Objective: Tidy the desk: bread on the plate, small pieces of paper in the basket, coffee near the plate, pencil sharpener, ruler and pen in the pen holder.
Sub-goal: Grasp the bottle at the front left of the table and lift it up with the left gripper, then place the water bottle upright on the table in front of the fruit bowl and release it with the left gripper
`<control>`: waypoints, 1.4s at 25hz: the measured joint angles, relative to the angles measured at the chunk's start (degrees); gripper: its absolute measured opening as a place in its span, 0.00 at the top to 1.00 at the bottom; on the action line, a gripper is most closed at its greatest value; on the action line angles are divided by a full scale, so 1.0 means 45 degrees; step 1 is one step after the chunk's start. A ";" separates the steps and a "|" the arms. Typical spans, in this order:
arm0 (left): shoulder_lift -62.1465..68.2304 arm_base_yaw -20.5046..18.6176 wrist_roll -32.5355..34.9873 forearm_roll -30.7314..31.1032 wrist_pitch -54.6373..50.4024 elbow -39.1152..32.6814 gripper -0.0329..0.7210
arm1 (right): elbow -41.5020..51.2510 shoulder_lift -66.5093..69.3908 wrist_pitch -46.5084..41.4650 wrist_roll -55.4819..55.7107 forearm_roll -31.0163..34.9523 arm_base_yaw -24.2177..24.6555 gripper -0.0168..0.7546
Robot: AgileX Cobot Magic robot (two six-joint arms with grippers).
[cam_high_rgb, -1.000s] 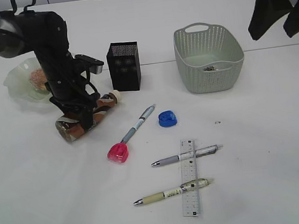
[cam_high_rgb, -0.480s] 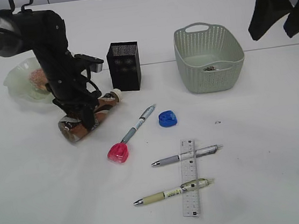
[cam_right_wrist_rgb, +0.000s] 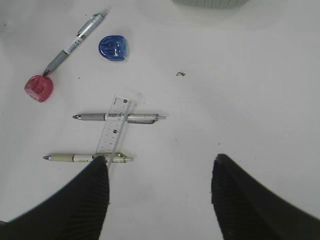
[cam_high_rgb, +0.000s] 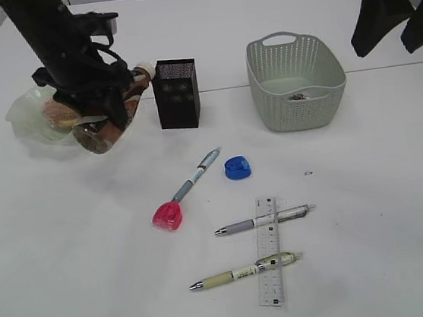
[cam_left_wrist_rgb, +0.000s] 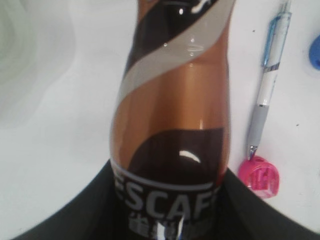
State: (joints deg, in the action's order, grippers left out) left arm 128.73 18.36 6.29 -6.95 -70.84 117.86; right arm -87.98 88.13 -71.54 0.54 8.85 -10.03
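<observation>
My left gripper (cam_high_rgb: pixel 106 105) is shut on the coffee (cam_high_rgb: pixel 101 129), a brown-and-cream bottle held tilted in the air just right of the plate (cam_high_rgb: pixel 22 119). Close up, the coffee (cam_left_wrist_rgb: pixel 175 115) fills the left wrist view between the jaws. The bread (cam_high_rgb: pixel 55 113) lies on the plate. The pen holder (cam_high_rgb: pixel 176 94) stands beside the bottle's cap. Small pieces of paper (cam_high_rgb: pixel 296 97) lie in the basket (cam_high_rgb: pixel 293 72). A ruler (cam_high_rgb: pixel 268 251) lies across two pens (cam_high_rgb: pixel 261 221) (cam_high_rgb: pixel 244 273). A third pen (cam_high_rgb: pixel 198 173) touches a pink sharpener (cam_high_rgb: pixel 168 216); a blue sharpener (cam_high_rgb: pixel 236 168) lies nearby. My right gripper (cam_right_wrist_rgb: pixel 160 165) hangs open above the desk, empty.
A tiny dark speck (cam_high_rgb: pixel 308 172) lies on the white desk (cam_high_rgb: pixel 371 217) right of the blue sharpener. The right arm (cam_high_rgb: pixel 389 4) hangs high at the back right, to the right of the basket.
The left gripper closed on the lying coffee bottle and lifted it up and back toward the plate. The right arm stayed still.
</observation>
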 joint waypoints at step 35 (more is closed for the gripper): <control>-1.1316 -0.0895 -0.1873 0.0334 2.1876 -2.0540 0.51 | 0.0000 0.0000 0.0000 0.0000 0.0008 0.0000 0.36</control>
State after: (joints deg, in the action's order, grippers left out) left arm 77.81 14.33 -2.13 -5.45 27.60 25.43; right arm -87.98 88.13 -71.54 0.54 8.89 -10.03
